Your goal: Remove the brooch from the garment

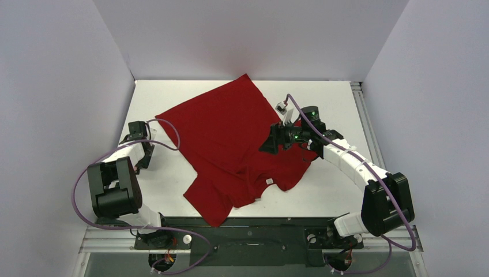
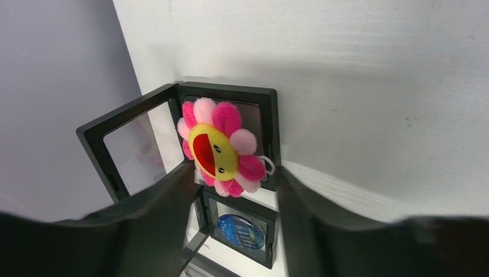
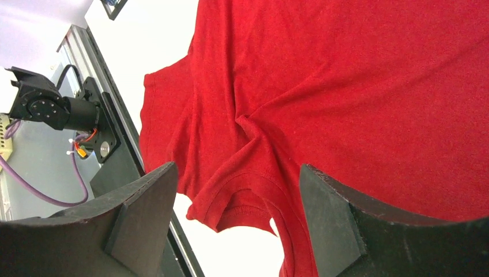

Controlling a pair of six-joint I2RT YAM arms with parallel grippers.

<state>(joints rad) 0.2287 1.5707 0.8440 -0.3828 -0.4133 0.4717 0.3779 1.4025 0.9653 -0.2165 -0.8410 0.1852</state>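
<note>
Brooch (image 2: 222, 147) lying in open black case (image 2: 271, 115), just ahead of left gripper (image 2: 235, 168), off garment (image 1: 230, 133). Left jaws standing partly apart either side of brooch, gripping nothing. Clear case lid (image 2: 95, 144) swinging open to gripper's left. Second black case (image 2: 274, 231) sitting nearer gripper, holding blue disc (image 2: 241, 229). Right gripper (image 3: 237, 167) hovering over garment, jaws wide apart, holding nothing.

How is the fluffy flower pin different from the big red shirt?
The flower brooch is small, with pink petals around a yellow face; the T-shirt is big and plain dark red. The flower brooch rests on an open black case; the T-shirt lies rumpled on the white table. Both look soft.
</note>
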